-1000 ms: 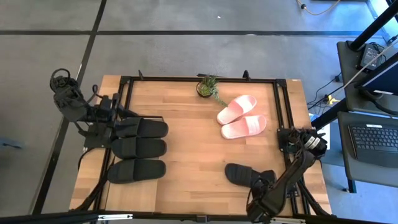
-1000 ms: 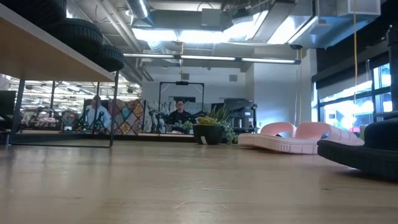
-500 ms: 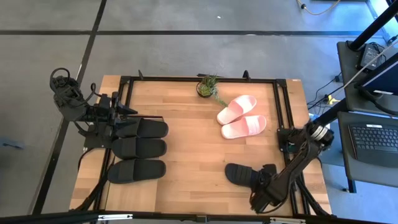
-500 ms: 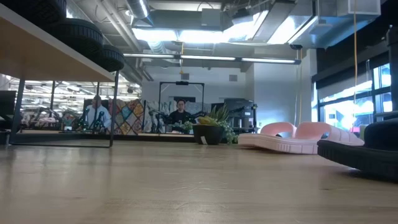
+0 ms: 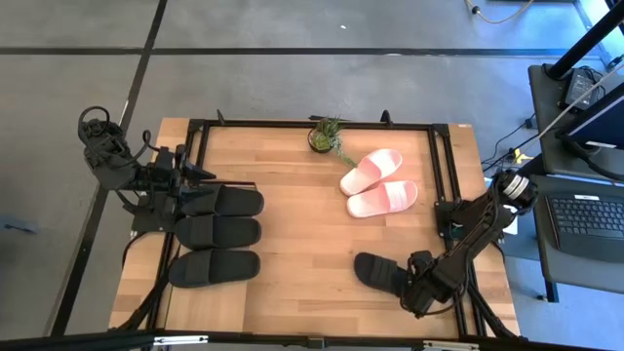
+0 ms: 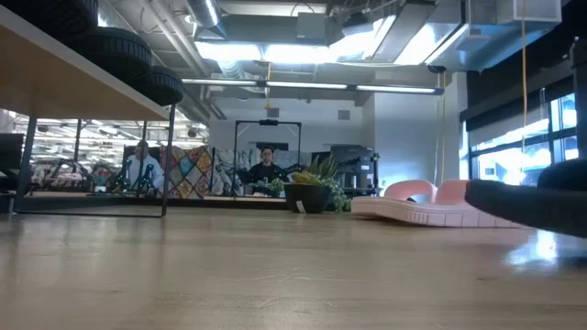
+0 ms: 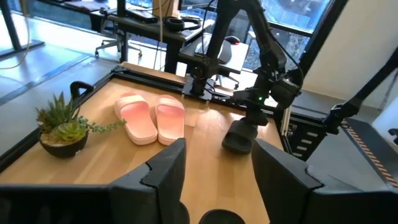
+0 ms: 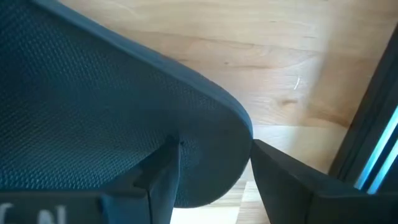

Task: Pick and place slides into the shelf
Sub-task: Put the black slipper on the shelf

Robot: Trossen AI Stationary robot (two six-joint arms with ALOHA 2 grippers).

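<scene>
The right hand (image 5: 421, 285) straddles the heel end of a black slide (image 5: 382, 272), its fingers (image 8: 158, 180) still part open. That slide is tilted, its toe pointing toward the other black slides, and in the low view the toe is just clear of the tabletop (image 5: 302, 249). It is on the same side of the tabletop as the two pink slides (image 5: 379, 185), which lie side by side right next to the plant.

Well apart from the plant, across the tabletop, three black slides (image 5: 216, 232) lie in a row on the shelf (image 6: 55, 87). The left hand (image 5: 190, 185) is at the end of that row nearest the plant, above the slides there. Its fingers (image 7: 165, 177) are spread with nothing between them, and they point across the tabletop toward the pink slides.
</scene>
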